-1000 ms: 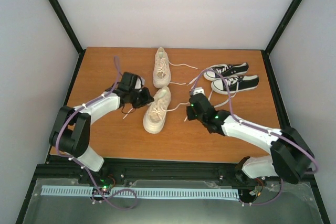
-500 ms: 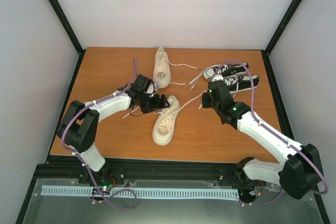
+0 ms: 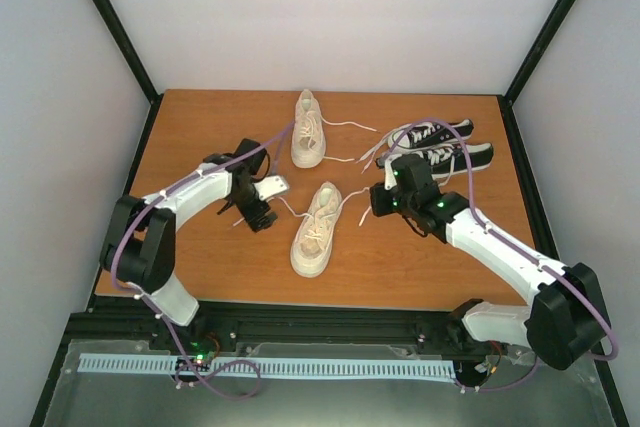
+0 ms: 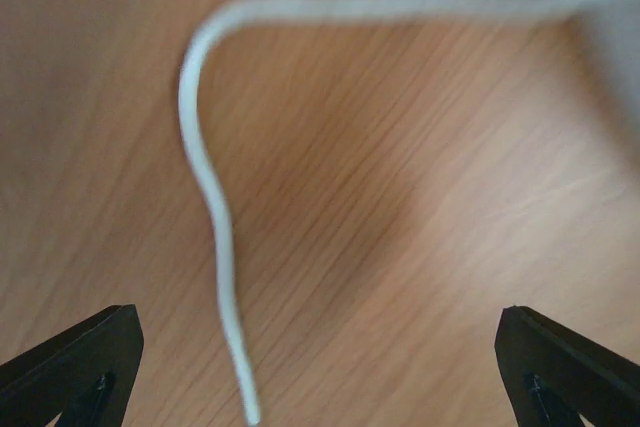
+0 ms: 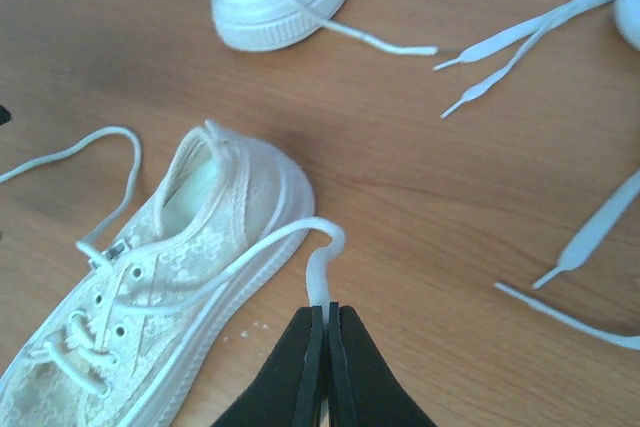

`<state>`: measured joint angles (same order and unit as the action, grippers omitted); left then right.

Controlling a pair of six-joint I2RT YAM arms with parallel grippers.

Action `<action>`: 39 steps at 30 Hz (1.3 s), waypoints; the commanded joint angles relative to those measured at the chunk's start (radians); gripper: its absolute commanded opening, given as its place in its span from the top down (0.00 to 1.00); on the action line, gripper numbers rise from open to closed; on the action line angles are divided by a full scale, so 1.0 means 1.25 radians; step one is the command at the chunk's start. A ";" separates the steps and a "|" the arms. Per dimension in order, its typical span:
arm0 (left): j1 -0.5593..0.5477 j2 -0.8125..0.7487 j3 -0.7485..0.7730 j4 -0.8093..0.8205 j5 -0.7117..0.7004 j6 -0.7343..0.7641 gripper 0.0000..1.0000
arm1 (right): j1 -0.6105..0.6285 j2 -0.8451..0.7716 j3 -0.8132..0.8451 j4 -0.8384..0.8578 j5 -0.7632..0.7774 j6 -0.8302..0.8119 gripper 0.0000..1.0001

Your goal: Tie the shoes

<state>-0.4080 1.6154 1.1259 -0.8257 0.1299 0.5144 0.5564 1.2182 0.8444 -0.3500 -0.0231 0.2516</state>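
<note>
Sets the far shoe (image 3: 308,129) close to the back edge of the table (image 3: 190,137), the near shoe (image 3: 315,230) mid-table, toe toward the arms. Pinches the near shoe's lace (image 5: 318,272) in the right gripper (image 5: 325,347), fingers pressed flat together, just right of the heel. Holds the left gripper (image 4: 320,387) spread wide above bare wood, a loose lace end (image 4: 215,247) between the fingertips, touching neither. Leaves open room left and front; crowds the back right corner with black sneakers (image 3: 440,147).

Open table (image 3: 232,269) front-left of near shoe (image 3: 315,230); black sneakers (image 3: 462,157), laces (image 5: 520,37) at right.
</note>
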 commanded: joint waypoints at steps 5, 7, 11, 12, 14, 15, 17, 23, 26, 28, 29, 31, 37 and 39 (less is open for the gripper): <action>0.051 0.121 -0.032 0.145 -0.251 0.129 0.00 | 0.010 0.024 -0.049 0.066 -0.143 0.041 0.97; 0.070 0.126 -0.026 0.170 -0.252 0.124 0.00 | 0.025 0.035 -0.061 0.083 -0.173 0.049 0.97; 0.087 0.126 -0.049 0.154 -0.201 0.151 0.28 | 0.070 0.082 -0.067 0.099 -0.177 0.057 0.97; 0.087 0.124 -0.058 0.139 -0.173 0.162 0.43 | 0.076 0.094 -0.069 0.109 -0.181 0.065 0.97; 0.087 0.117 -0.082 0.118 -0.113 0.180 0.76 | 0.080 0.115 -0.081 0.142 -0.181 0.086 0.97; 0.087 0.111 -0.095 0.116 -0.093 0.182 0.94 | 0.080 0.123 -0.086 0.160 -0.178 0.095 0.97; 0.087 0.105 -0.118 0.112 -0.056 0.173 0.99 | 0.080 0.147 -0.089 0.187 -0.160 0.108 0.97; 0.004 0.030 -0.161 0.051 0.135 0.108 0.99 | 0.080 0.243 -0.044 0.217 -0.094 0.113 0.97; -0.051 -0.009 -0.178 0.076 0.152 0.077 0.99 | 0.080 0.282 -0.015 0.228 -0.082 0.110 0.97; -0.079 -0.018 -0.177 0.080 0.167 0.064 0.99 | 0.080 0.303 -0.004 0.232 -0.083 0.109 0.97; -0.091 -0.018 -0.176 0.085 0.175 0.055 0.99 | 0.080 0.311 0.001 0.235 -0.086 0.110 0.97; -0.110 -0.014 -0.168 0.100 0.188 0.036 0.99 | 0.080 0.322 0.006 0.238 -0.090 0.112 0.97; -0.139 0.008 -0.140 0.107 0.228 0.012 0.99 | 0.080 0.318 0.002 0.244 -0.093 0.115 0.97; -0.155 0.008 -0.137 0.114 0.242 0.002 0.99 | 0.080 0.319 0.008 0.243 -0.096 0.112 0.97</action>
<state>-0.5640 1.6184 0.9123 -0.7124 0.3569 0.5545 0.6525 1.6138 0.8299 -0.0753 -0.1459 0.3859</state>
